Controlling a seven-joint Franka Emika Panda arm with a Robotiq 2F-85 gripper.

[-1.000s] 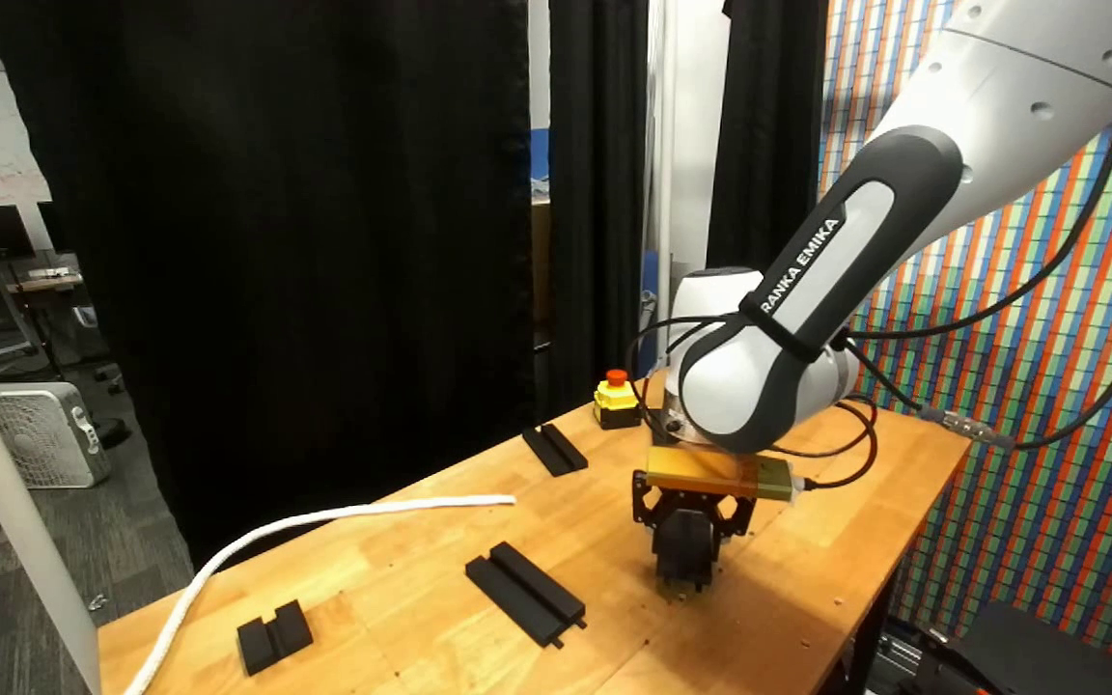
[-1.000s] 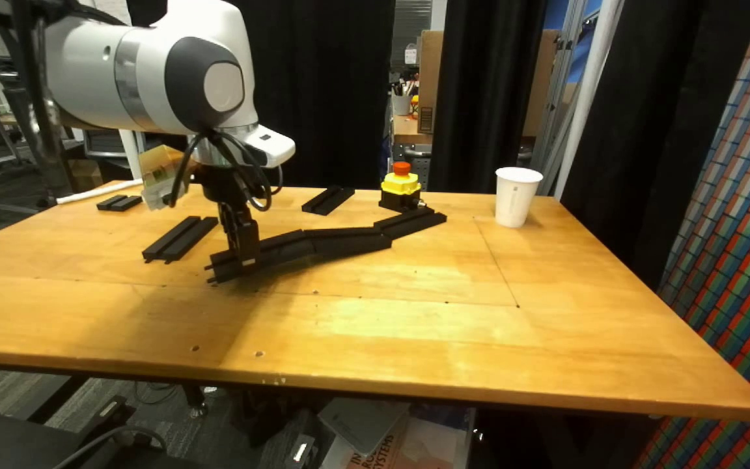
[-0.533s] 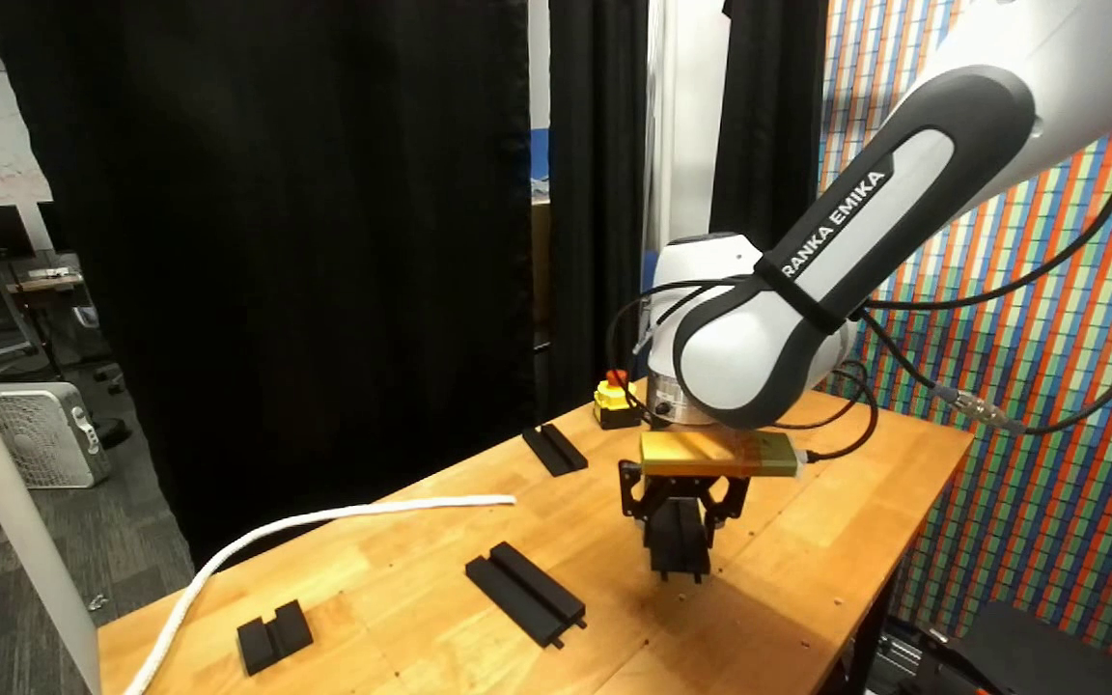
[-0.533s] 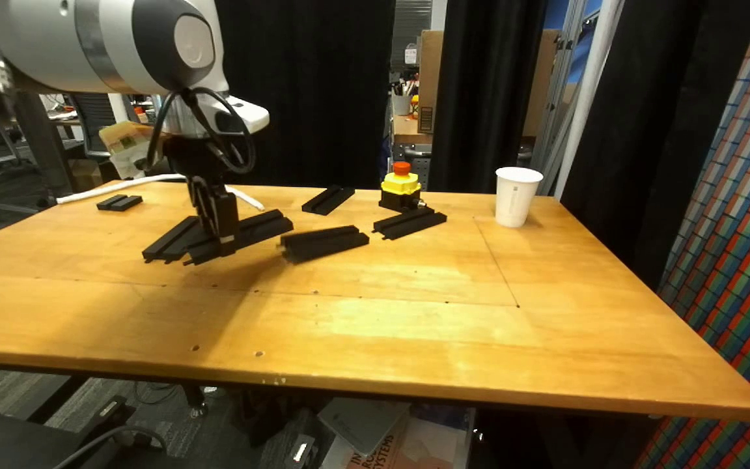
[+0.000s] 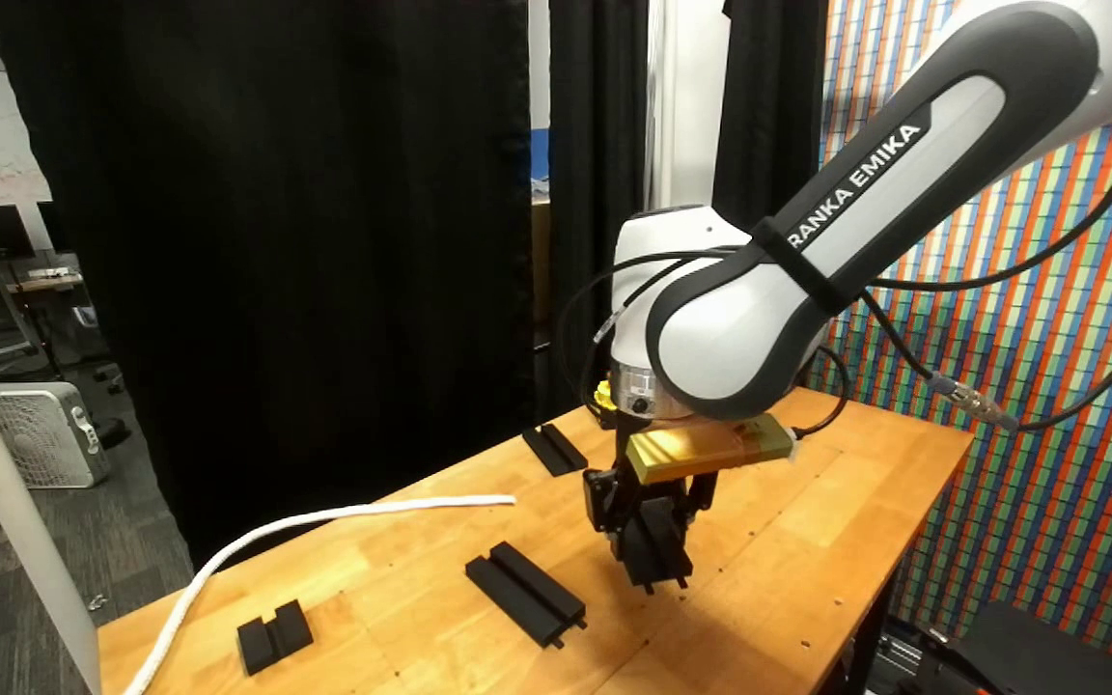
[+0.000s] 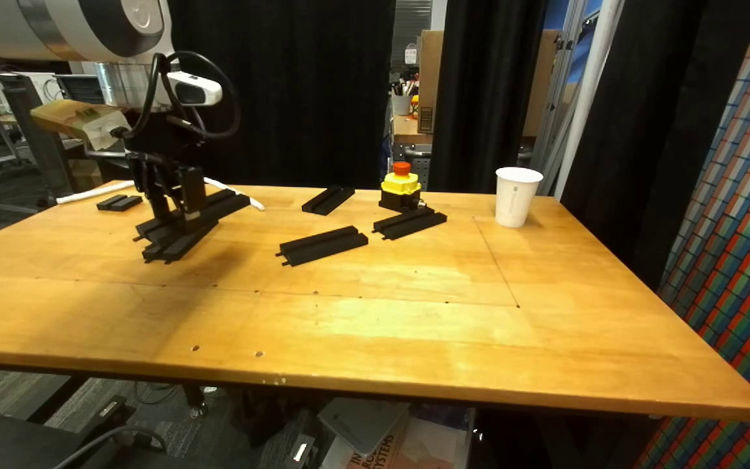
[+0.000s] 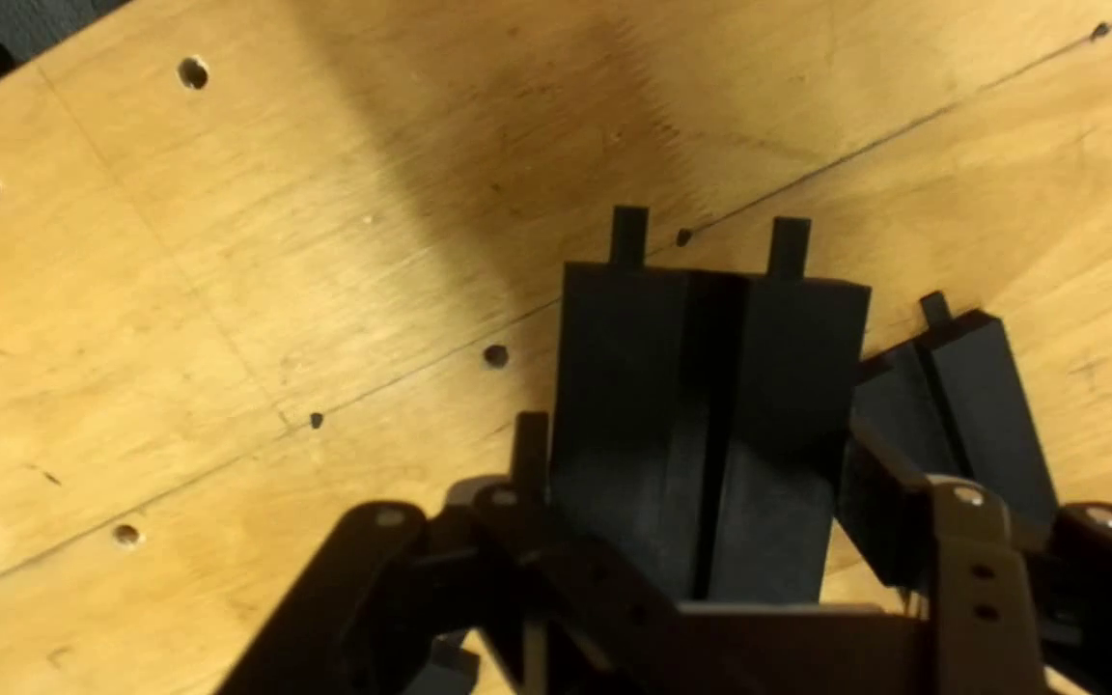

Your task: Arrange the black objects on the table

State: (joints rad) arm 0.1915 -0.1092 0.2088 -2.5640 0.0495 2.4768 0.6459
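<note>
My gripper (image 5: 655, 537) is shut on a grooved black bar (image 7: 710, 405), one of the black objects, and carries it above the table (image 6: 414, 345). Two prongs stick out of the bar's far end in the wrist view, and a finger (image 7: 529, 458) presses each long side. A longer black bar (image 5: 525, 591) lies just below it, partly covered in an exterior view. A small black piece (image 5: 274, 635) and a slim bar (image 5: 554, 450) rest near the curtain side. Two further bars, a grooved bar (image 6: 324, 246) and another bar (image 6: 410, 223), lie apart mid-table.
A white hose (image 5: 324, 514) curves along the curtain edge of the table. The yellow-and-red button (image 6: 401, 185) stands behind the mid-table bars, with a white cup (image 6: 517, 198) beyond it. Black cables loop from the arm's wrist.
My gripper has lifted the held bar out of the row and carried it toward the longer bar, turning slightly. The neighbouring bar has shifted a little the same way and lies apart.
</note>
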